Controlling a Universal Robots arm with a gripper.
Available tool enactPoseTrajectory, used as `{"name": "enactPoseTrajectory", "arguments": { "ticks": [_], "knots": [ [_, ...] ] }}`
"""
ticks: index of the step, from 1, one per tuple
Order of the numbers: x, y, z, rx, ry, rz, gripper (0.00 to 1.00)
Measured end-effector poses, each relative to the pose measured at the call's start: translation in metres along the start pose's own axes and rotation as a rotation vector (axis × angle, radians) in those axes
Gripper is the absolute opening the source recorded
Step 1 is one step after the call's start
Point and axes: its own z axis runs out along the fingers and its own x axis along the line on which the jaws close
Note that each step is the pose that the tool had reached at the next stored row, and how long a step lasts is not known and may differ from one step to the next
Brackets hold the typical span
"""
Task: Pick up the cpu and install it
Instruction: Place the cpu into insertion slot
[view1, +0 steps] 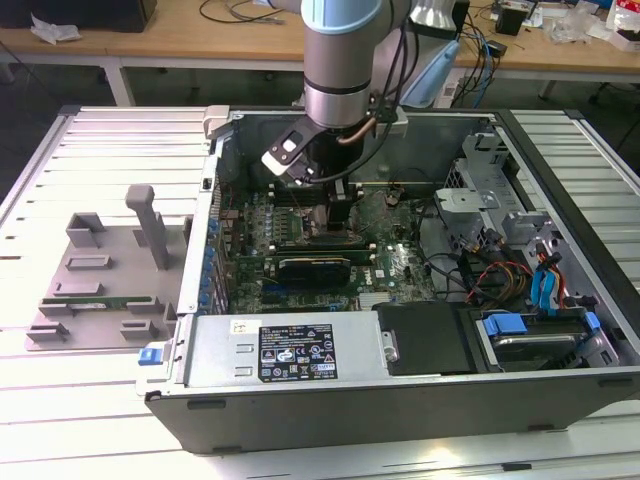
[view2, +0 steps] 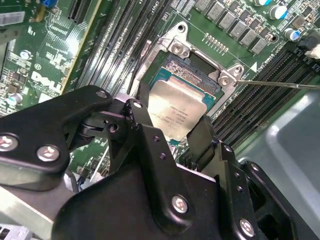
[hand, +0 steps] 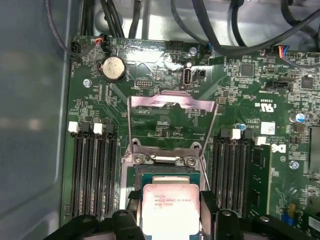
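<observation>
A ribbed grey worktop (view1: 100, 140) carries an open metal case (view1: 400, 400). Inside it, the tool (view2: 170, 117) is clenched on two opposite edges of the cpu (view2: 182, 107), just over the socket (view2: 200, 65). The chip is slightly oblong, and its shiny silver lid faces away from the green board (hand: 250, 90).
</observation>
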Motion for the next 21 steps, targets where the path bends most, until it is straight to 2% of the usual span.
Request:
{"name": "enactPoseTrajectory", "arguments": {
  "ticks": [5,11,19,21],
  "knots": [
    [0.0006,-0.0004,0.0078,0.0001,-0.0001,0.0,0.55],
    [0.0034,-0.0012,0.0139,0.0001,-0.0001,0.0,0.55],
    [0.0035,-0.0014,0.0157,0.0005,-0.0007,0.015,0.55],
    [0.0037,-0.0041,0.0158,0.0006,-0.0008,0.02,0.55]
  ]
}}
